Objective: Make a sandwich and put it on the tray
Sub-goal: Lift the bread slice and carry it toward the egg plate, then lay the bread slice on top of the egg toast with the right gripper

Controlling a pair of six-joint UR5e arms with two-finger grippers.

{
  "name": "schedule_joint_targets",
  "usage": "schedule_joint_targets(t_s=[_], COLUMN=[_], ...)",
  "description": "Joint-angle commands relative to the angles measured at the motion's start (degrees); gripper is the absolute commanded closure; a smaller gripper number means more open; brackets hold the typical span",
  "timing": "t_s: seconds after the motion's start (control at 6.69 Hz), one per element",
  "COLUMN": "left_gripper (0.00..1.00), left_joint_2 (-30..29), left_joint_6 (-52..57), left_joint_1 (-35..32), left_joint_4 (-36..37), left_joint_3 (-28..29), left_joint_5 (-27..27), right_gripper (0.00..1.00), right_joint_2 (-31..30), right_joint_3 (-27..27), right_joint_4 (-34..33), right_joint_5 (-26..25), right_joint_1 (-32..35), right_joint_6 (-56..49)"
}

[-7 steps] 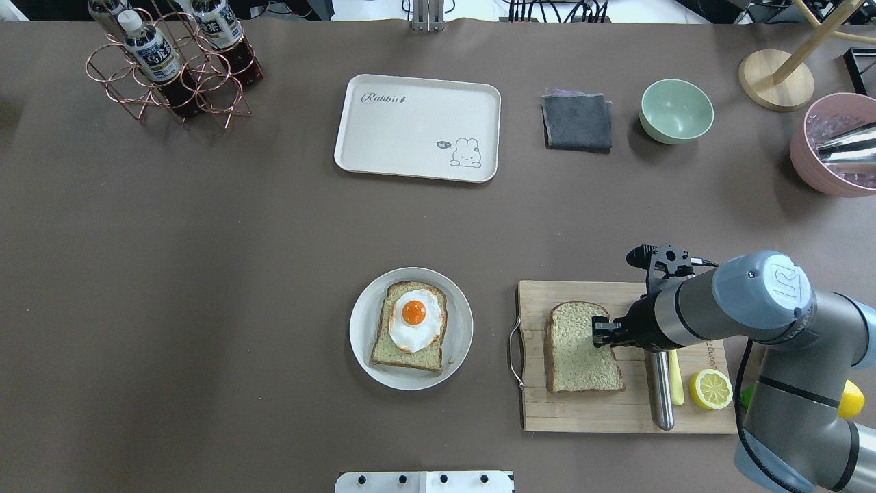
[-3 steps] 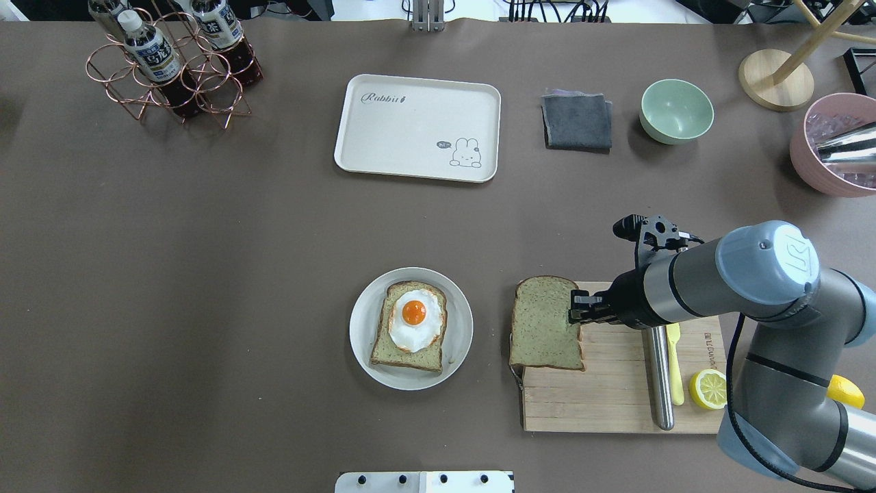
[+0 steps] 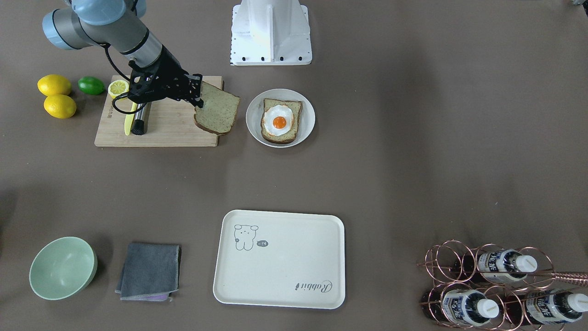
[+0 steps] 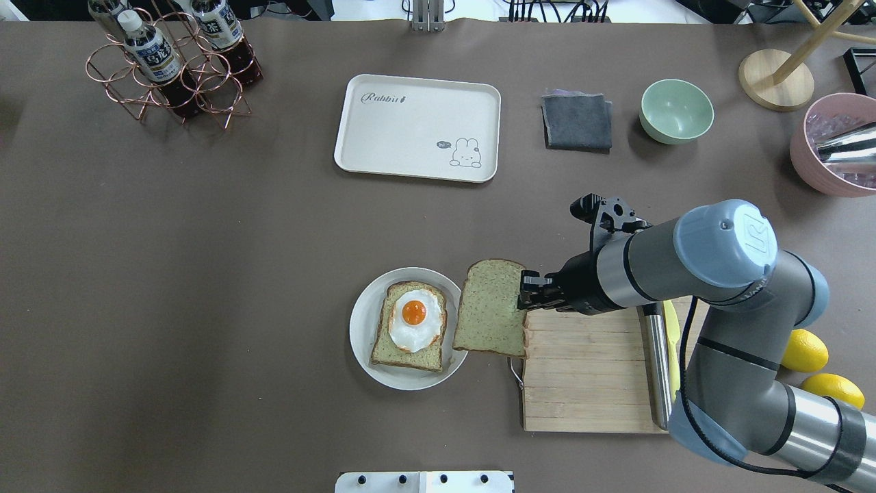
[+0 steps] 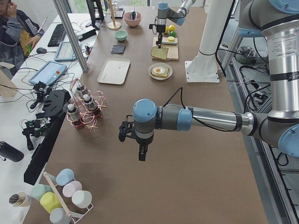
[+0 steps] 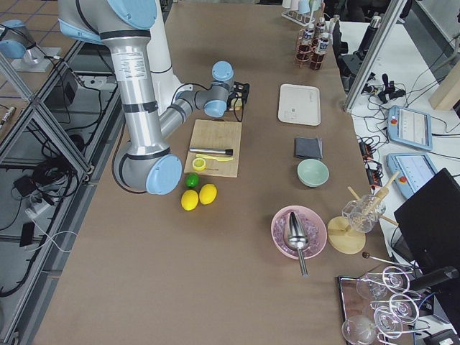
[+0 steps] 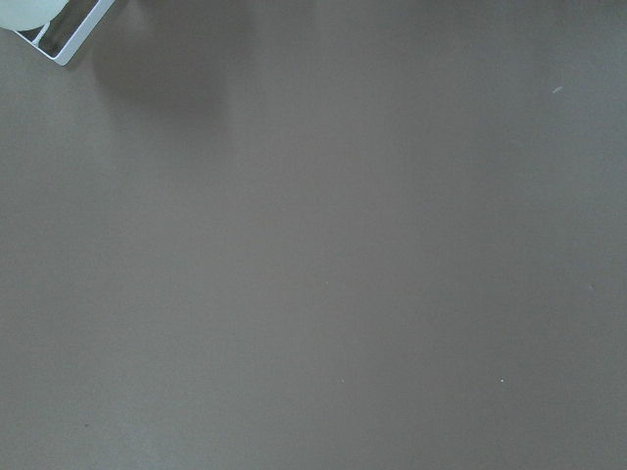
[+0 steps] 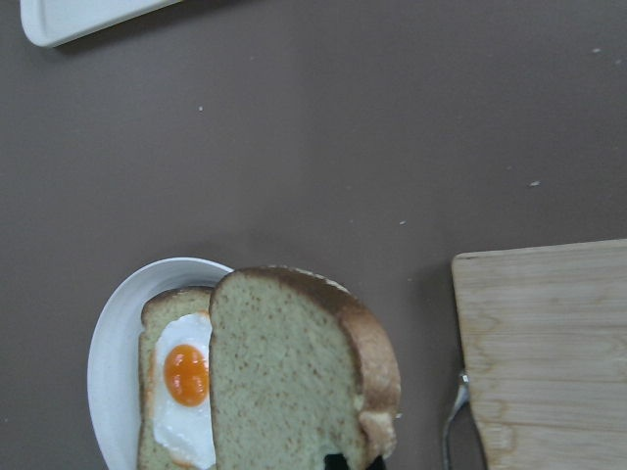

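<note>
Top slice (image 4: 487, 308) is pinched at one crust edge by the right gripper (image 4: 525, 291), with the fingers clamped on both faces of the bread. The slice is held in the air and sticks out ahead of the fingertips. It looks slightly tilted, and its far edge is seen over the plate (image 4: 357, 329) rim. The bottom slice (image 4: 410, 361) with the fried egg (image 4: 414, 320) lies on that plate, just past the held slice and further out from the fingertips. The cutting board (image 4: 588, 376) sits behind and below the fingers. The tray (image 4: 417, 127) is well apart, off to the side of the fingers, and the sandwich is not yet on it.

The step is judged to be capping the egg. The slice should be carried further out until it is centred over the egg, then levelled, with its crusts lined up with the bottom slice. It should be lowered until contact is made before the pinch is released. If dropped from height, it is likely to slide off the yolk. The fingers should be drawn straight back so the slice is not dragged.

The left gripper (image 5: 142, 151) is seen only in the side view, far from the food, so its finger state cannot be told.
</note>
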Motion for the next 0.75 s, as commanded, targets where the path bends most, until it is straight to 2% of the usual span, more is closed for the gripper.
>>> schedule_joint_targets(t_s=[0.0,0.3,0.6], left_gripper=[0.03,0.03,0.03], left_joint_2=[0.2,0.2,0.2], left_joint_6=[0.1,0.1,0.1], left_joint_1=[0.0,0.0,0.0], left_joint_4=[0.0,0.0,0.0], left_joint_3=[-0.1,0.0,-0.1], left_joint_5=[0.0,0.0,0.0], right_gripper=[1.0,1.0,1.0], right_joint_2=[5.6,11.7,13.4], right_joint_3=[-3.3,-8.5,-11.0], right_joint_4=[0.0,0.0,0.1], right_joint_5=[-0.5,-0.6,-0.6], right_joint_1=[-3.3,-4.7,-4.7], right_joint_6=[1.2,1.3,1.2])
